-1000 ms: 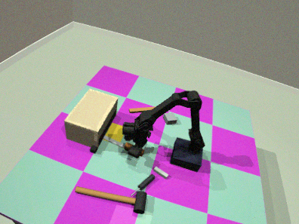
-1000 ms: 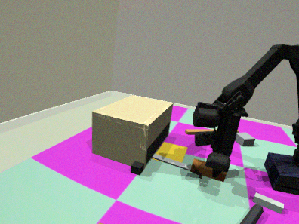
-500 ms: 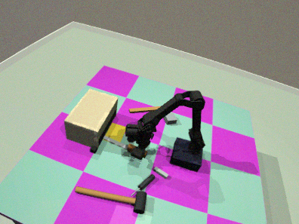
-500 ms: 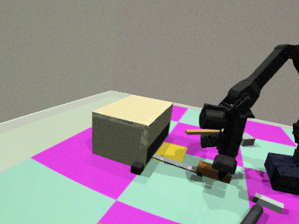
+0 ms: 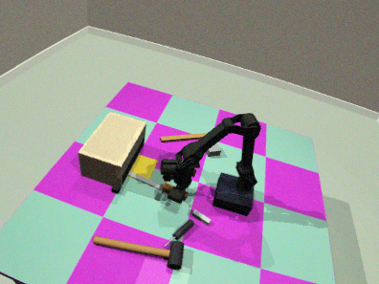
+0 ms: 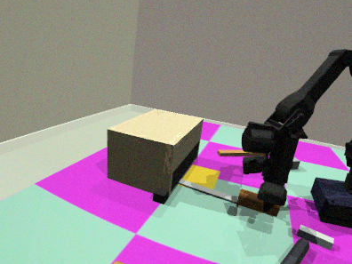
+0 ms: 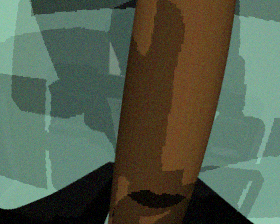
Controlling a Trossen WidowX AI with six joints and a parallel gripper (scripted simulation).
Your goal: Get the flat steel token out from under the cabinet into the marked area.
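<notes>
My gripper [image 5: 178, 194] [image 6: 269, 201] [image 7: 150, 177] is shut on the brown wooden handle [image 5: 167, 187] [image 6: 249, 199] [image 7: 182, 100] of a tool with a long thin metal blade [image 5: 145, 181] [image 6: 209, 191]. The tool is low over the table, its blade pointing at the cabinet [image 5: 112, 138] [image 6: 138, 159]. The blade's far end meets the cabinet's front edge near the near corner foot; whether it reaches under is hidden. The yellow marked area [image 5: 146, 164] [image 6: 204, 175] is in front of the cabinet, beside the blade. The steel token is not visible in any view.
A black-headed mallet [image 5: 134, 247] lies at the near side. A dark-handled screwdriver [image 5: 183, 229] [image 6: 295, 253] and a pale bar [image 5: 201, 217] [image 6: 316, 236] lie near the arm's base. A wooden stick [image 5: 182, 137] [image 6: 233, 153] and a grey block [image 5: 213, 152] lie behind the arm.
</notes>
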